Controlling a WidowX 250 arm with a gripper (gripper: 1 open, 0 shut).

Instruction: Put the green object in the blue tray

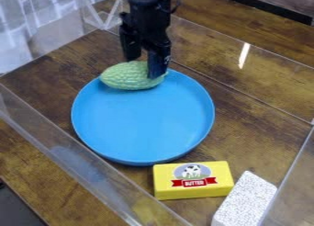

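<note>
The green object (124,77), a pale green bumpy oval lump, lies on the far left rim area of the blue tray (142,119), a large round blue dish. My gripper (143,61) points straight down just above and to the right of the lump, open, with nothing between its fingers. One dark finger (156,65) stands in front of the lump's right end and hides part of it. Whether the finger touches the lump I cannot tell.
A yellow butter box (194,178) lies in front of the dish, with a white speckled block (249,201) to its right. Clear plastic walls (50,129) fence the wooden tabletop on the left and front.
</note>
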